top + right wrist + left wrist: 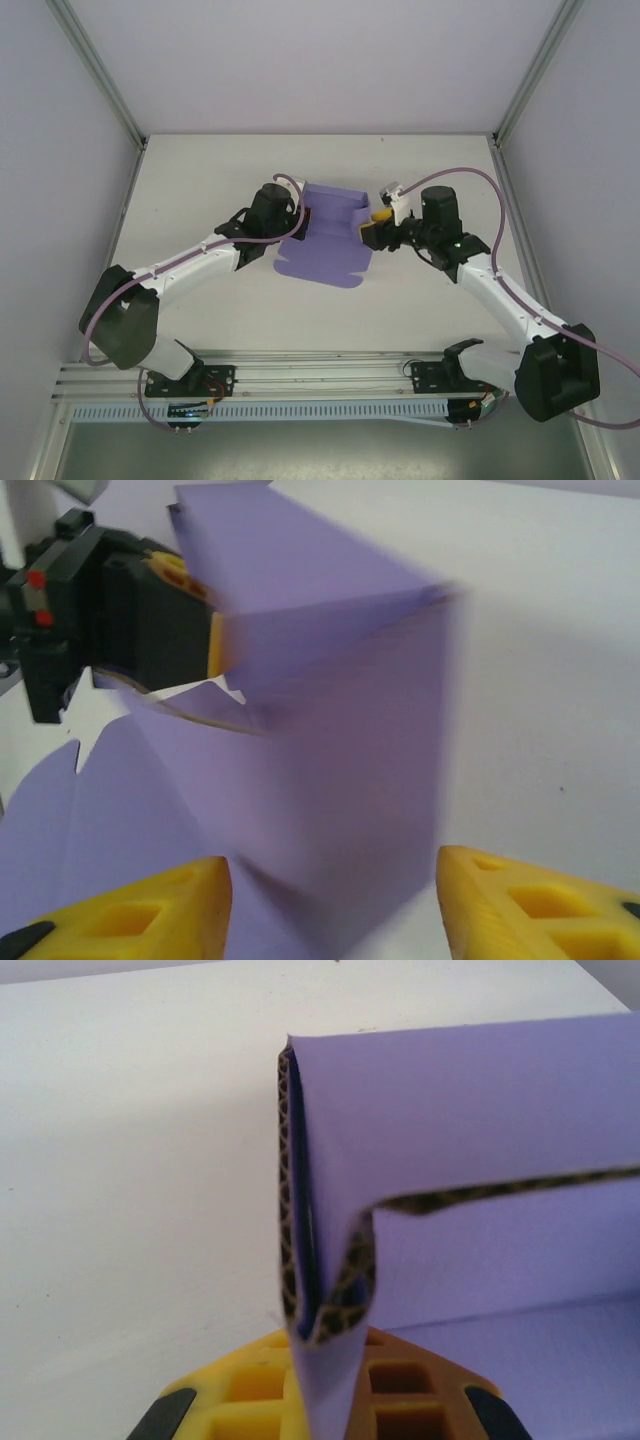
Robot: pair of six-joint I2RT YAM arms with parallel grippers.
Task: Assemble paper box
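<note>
The lavender paper box (325, 255) lies partly folded at the table's middle, its back part raised into walls and a flat panel spread toward the front. My left gripper (301, 225) is at its left edge. In the left wrist view the yellow fingers (240, 1390) are shut on a folded corner flap of the paper box (480, 1090), with the corrugated edge showing. My right gripper (372, 232) sits at the box's right side. Its fingers (140, 920) stand partly open, with an upright wall of the paper box (340, 780) just ahead between them. The left gripper (110, 630) appears beyond that wall.
The white table (200, 180) is enclosed by pale walls with metal corner posts (100, 70). A metal rail (320, 375) carrying both arm bases runs along the near edge.
</note>
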